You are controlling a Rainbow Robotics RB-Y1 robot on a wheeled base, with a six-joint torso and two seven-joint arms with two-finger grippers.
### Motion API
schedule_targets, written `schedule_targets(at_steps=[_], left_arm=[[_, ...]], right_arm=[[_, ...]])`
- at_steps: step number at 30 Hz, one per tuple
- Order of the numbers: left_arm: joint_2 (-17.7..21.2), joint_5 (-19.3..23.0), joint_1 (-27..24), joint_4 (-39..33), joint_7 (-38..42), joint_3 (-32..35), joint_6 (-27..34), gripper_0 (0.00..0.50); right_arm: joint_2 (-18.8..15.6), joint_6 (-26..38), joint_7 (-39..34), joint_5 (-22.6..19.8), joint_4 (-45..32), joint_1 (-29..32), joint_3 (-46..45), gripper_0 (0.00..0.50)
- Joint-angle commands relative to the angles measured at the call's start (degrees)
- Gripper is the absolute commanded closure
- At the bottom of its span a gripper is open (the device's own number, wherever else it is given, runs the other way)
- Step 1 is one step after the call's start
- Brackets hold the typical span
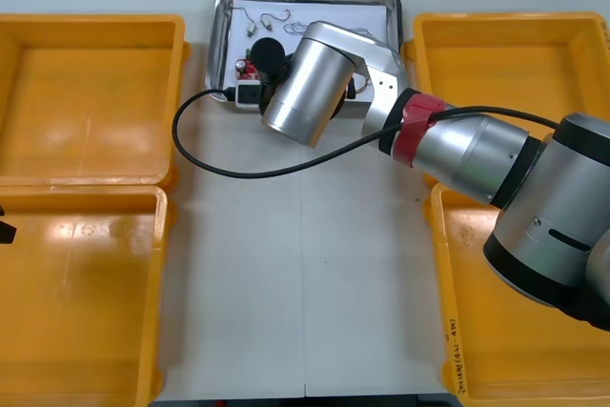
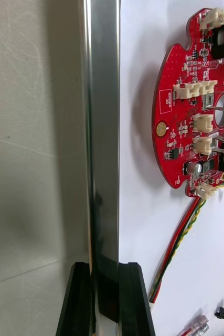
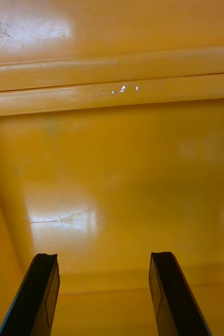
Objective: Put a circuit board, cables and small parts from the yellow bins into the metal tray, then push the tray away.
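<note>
Nearest us, the left jaws hang parted and empty over the bare floor of the near left yellow bin (image 3: 112, 173), well apart from the work. The right arm (image 1: 457, 145) crosses the desk (image 1: 305, 283) slantwise toward the far middle, where the metal tray (image 1: 221, 26) sits between the two far bins. The right jaws are closed on the tray's rim (image 2: 102, 131), one on the desk side and one on the white inside, with the wall pinched between them. We judge the grip lies near the middle of the tray's near rim, though the arm hides the exact spot in the front view. The tray's long axis runs side to side across the desk, so a push away from us goes across its short way. Just inside the gripped rim, farther along it from the jaws, the round red circuit board (image 2: 195, 105) lies flat, its red and yellow cable (image 2: 177, 247) trailing back toward the jaws. Beyond the tray we see very little desk, so we judge the push has small room to run.
</note>
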Motion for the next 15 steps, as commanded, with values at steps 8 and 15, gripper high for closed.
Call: schedule_targets(at_steps=[8,15], left_arm=[[-0.56,-0.54,1.15,-1.80,0.73,1.71,0.33,0.000],[-0.56,-0.54,1.15,-1.80,0.73,1.71,0.33,0.000]], right_arm=[[1.06,-1.07,2.61,-0.34,-0.04,-3.23,-1.73,0.500],[0.62,-1.07,4.19,-0.34,-0.04,-3.32,-1.73,0.108]])
